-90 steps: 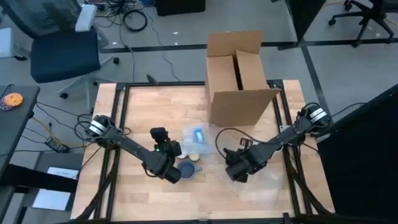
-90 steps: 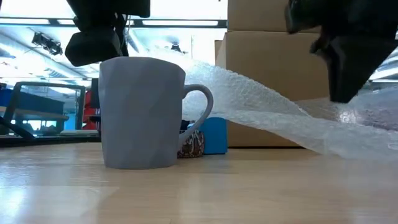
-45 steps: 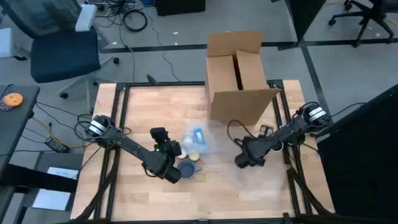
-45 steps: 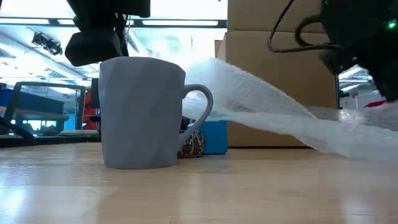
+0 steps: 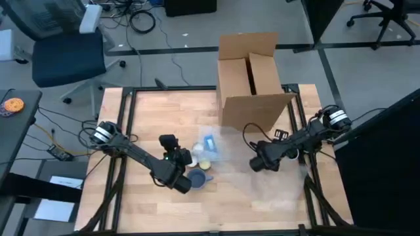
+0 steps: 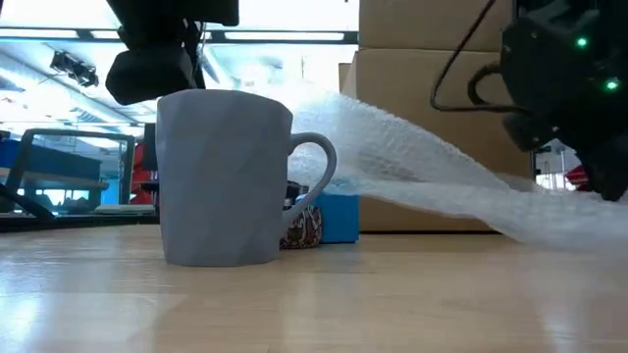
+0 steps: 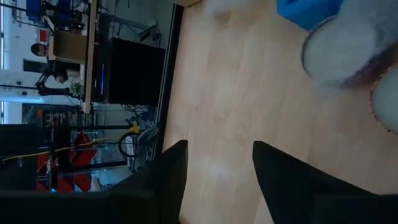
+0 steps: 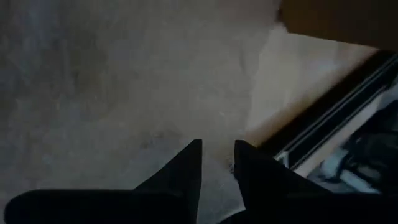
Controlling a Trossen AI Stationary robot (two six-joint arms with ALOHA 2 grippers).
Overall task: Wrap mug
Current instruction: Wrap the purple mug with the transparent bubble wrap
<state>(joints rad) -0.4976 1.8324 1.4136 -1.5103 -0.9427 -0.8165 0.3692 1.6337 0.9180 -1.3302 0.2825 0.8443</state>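
From above, the wooden table (image 5: 164, 216) holds a blue mug (image 5: 197, 177) near its middle, a bit toward the near edge. The left gripper (image 5: 183, 183) sits just to the left of the mug, very close to it. A clear sheet of bubble wrap (image 5: 262, 177) lies across the table from behind the mug out to the right. The right gripper (image 5: 257, 163) is over that sheet, well apart from the mug. A small blue box (image 5: 209, 142) lies just behind the mug, and a big cardboard box (image 5: 252, 85) stands open at the far side.

From table height, the grey-blue mug (image 6: 226, 178) stands upright with its handle pointing right. The bubble wrap (image 6: 442, 186) slopes down from behind the mug to the right. The blue box (image 6: 339, 214) peeks out behind the handle. The cardboard box (image 6: 422, 59) fills the back. The right arm hangs dark on the right side, above the wrap.

The left wrist camera shows the left gripper (image 7: 217, 180) with its two fingers apart and nothing between them, over bare wood. Two white-topped jars show blurry ahead of it.

The right wrist camera shows the right gripper (image 8: 217, 165) with its fingers close together but with a small gap, right over the bubble wrap (image 8: 124, 74). I cannot tell if they are pinching the wrap.
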